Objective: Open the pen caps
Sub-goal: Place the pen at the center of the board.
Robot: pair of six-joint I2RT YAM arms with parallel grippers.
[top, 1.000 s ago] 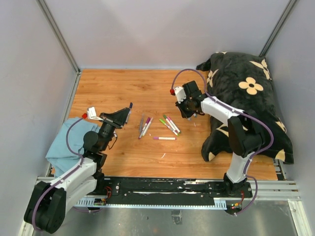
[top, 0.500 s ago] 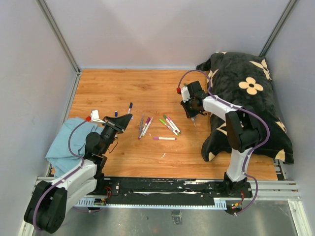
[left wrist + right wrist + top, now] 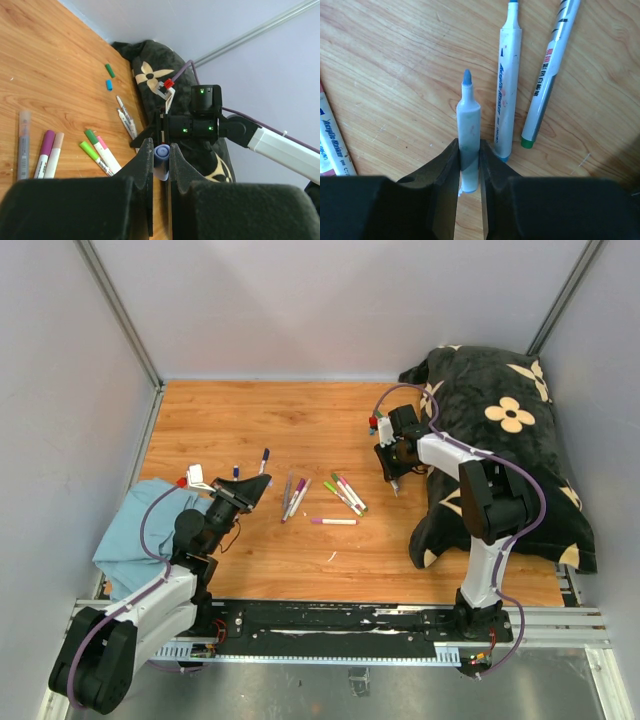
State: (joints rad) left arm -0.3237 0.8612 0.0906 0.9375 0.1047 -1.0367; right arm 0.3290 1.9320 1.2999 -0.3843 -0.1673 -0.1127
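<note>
My left gripper [image 3: 161, 146] is shut on a small light-blue pen cap [image 3: 163, 161], end-on between the pads. In the top view it [image 3: 256, 486] hovers left of the pen cluster. My right gripper [image 3: 469, 151] is shut on a white marker barrel [image 3: 468, 117] with a bare blue tip, low over the wood; in the top view it [image 3: 393, 476] is beside the cushion. A green cap [image 3: 110, 70] and a blue cap [image 3: 108, 85] lie loose on the floor. Capped pens lie mid-table: purple [image 3: 45, 152], pink [image 3: 54, 155], two green [image 3: 92, 154].
Two uncapped pens [image 3: 509, 90] [image 3: 550, 70] lie right of my right gripper. Two small dark navy pieces [image 3: 236, 471] [image 3: 264, 455] lie near my left gripper. A black flowered cushion [image 3: 510, 420] fills the right side. A blue cloth [image 3: 135, 530] lies at the left.
My right gripper has moved right toward the cushion and lower with the marker barrel. My left gripper has drawn back down with the cap.
</note>
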